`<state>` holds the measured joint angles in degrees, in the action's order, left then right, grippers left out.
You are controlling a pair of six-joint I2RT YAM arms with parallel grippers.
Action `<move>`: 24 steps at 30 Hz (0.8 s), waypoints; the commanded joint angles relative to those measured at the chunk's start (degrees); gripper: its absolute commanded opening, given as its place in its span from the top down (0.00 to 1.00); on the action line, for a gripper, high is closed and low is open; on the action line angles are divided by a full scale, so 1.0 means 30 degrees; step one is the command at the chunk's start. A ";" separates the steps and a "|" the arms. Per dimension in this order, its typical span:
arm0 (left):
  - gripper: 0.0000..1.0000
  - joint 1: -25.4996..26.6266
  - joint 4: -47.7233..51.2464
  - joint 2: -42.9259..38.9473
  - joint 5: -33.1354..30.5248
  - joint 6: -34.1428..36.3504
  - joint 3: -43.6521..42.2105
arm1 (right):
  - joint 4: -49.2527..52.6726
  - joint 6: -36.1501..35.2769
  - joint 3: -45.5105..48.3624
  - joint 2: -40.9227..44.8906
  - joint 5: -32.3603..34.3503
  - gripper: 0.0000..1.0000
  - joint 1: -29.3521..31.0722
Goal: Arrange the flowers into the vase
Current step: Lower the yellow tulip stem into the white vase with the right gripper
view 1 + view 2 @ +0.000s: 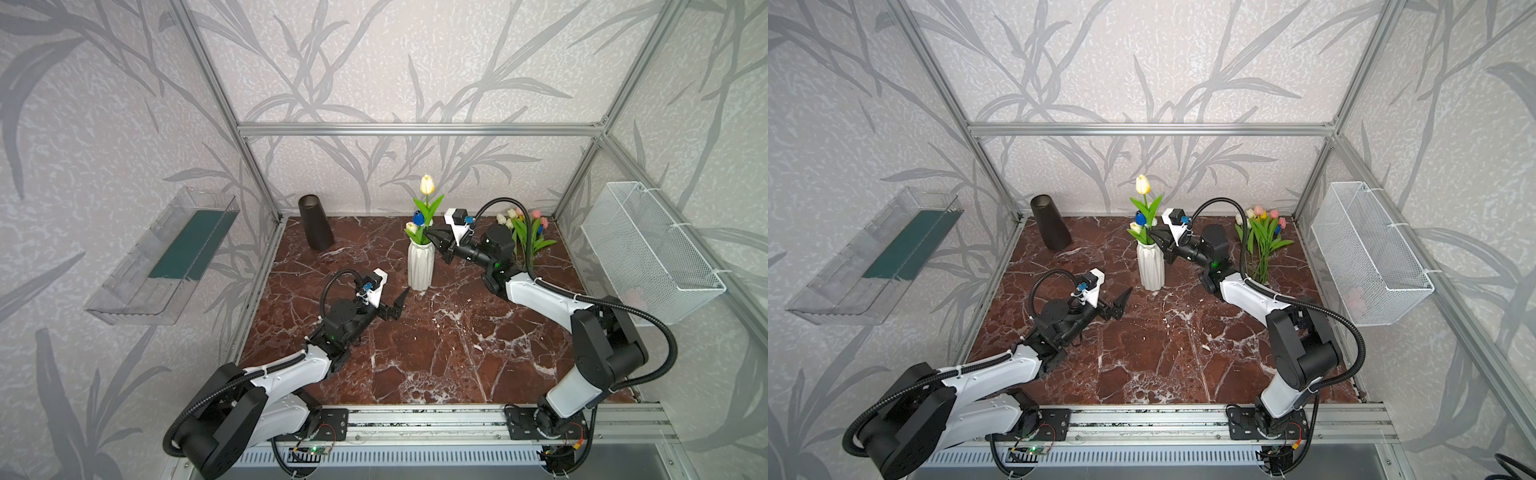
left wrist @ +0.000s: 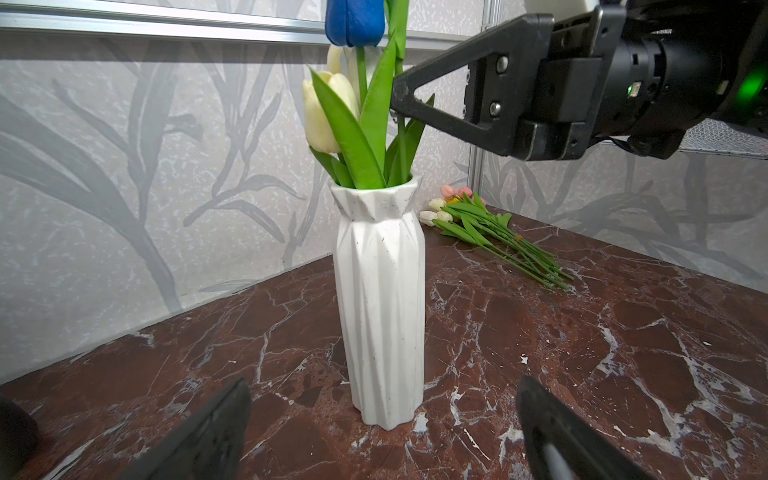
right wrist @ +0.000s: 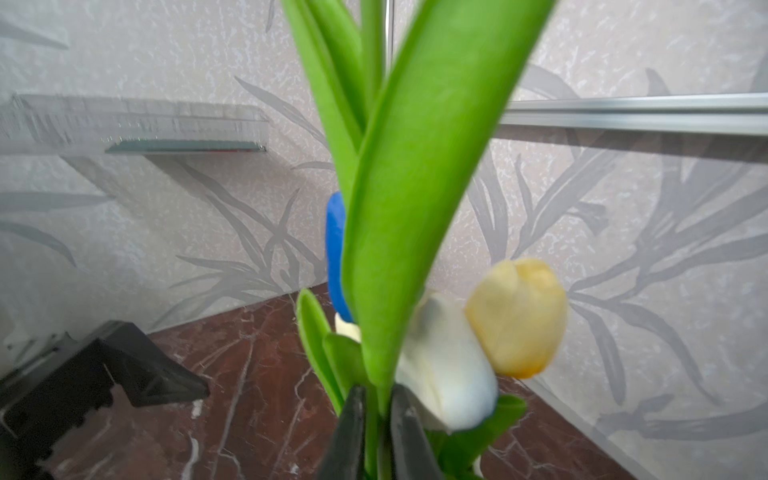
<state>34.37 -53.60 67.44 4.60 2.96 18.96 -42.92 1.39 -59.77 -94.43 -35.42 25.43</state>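
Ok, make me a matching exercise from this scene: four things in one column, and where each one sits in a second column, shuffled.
Things:
1 white vase
2 dark cone vase
3 loose tulip bunch
4 wire basket

Places:
A lying flat, back right
B hung up on the right side
C standing in the middle
D standing at the back left

Pairs: 1-C, 2-D, 3-A, 4-B

In both top views the left arm [image 1: 286, 365] stretches low from the lower left toward the centre, with the left gripper [image 1: 397, 304] held level and its jaws spread wide. The right arm [image 1: 540, 295] rises from the lower right with its elbow bent and its forearm running toward the upper middle. The right gripper [image 1: 432, 237] points leftward, and the right wrist view shows its jaws parted by a narrow slit.
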 commanded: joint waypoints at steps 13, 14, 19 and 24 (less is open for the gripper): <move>0.00 -0.0060 -0.0825 0.0077 0.0130 0.0100 -0.0168 | 0.3722 -0.0441 -0.1188 0.2386 0.1809 0.69 0.0144; 0.01 -0.0060 -0.0798 0.0051 0.0172 0.0086 -0.0182 | 0.3977 -0.0433 -0.1355 0.2357 0.1945 0.72 0.0136; 0.00 -0.0065 -0.0950 -0.0009 0.0017 0.0069 -0.0386 | 0.4511 -0.0543 -0.1459 0.1884 0.2556 0.71 0.0141; 0.01 -0.0060 -0.0592 -0.0351 -0.0013 0.0060 -0.0471 | 0.4792 -0.0474 -0.1523 0.1055 0.2640 0.71 0.0195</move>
<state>34.37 -54.46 67.37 4.54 2.94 18.20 -29.89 0.34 -62.96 -89.82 -28.36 25.69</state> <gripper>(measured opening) 0.995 0.290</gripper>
